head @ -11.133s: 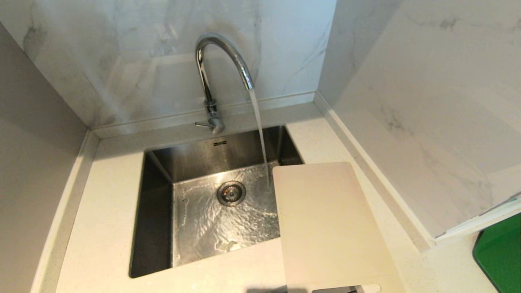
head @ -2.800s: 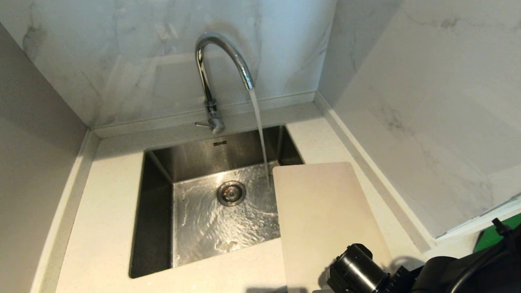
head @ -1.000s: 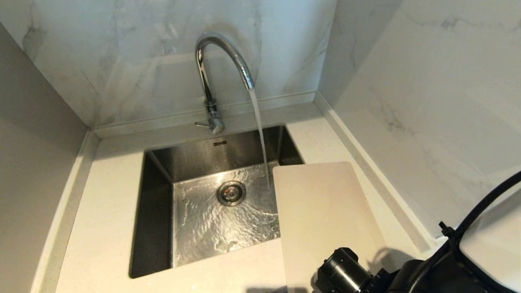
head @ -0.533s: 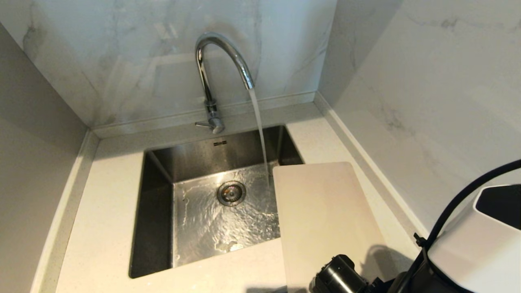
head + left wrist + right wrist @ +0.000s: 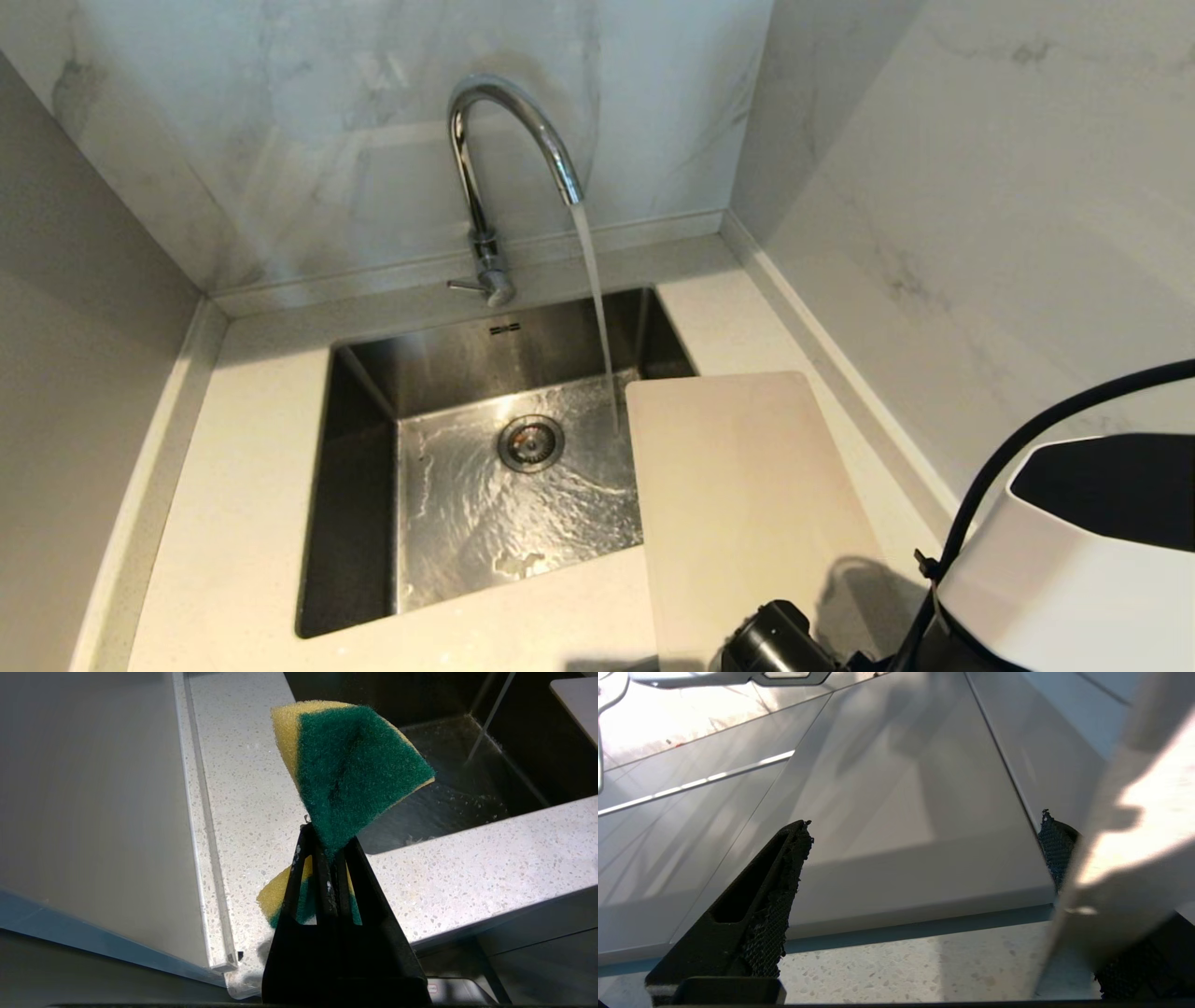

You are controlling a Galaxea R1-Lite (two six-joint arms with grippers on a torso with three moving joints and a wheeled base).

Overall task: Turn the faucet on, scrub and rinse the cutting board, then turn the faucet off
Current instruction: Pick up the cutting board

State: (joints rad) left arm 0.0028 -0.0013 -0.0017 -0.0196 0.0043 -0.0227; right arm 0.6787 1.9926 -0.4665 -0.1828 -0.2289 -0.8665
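Head view looks down on the sink (image 5: 364,523); both wrist views sit low over its counter (image 5: 243,788).

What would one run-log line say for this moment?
faucet: running into sink | cutting board: on counter, one end over sink, dry side of stream | left hand: shut on sponge | right hand: open, empty

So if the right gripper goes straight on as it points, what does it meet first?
The right gripper, open, faces the wall panel beyond the counter: likely that first. A pale edge by one finger sits nearer and may catch; depth unclear.
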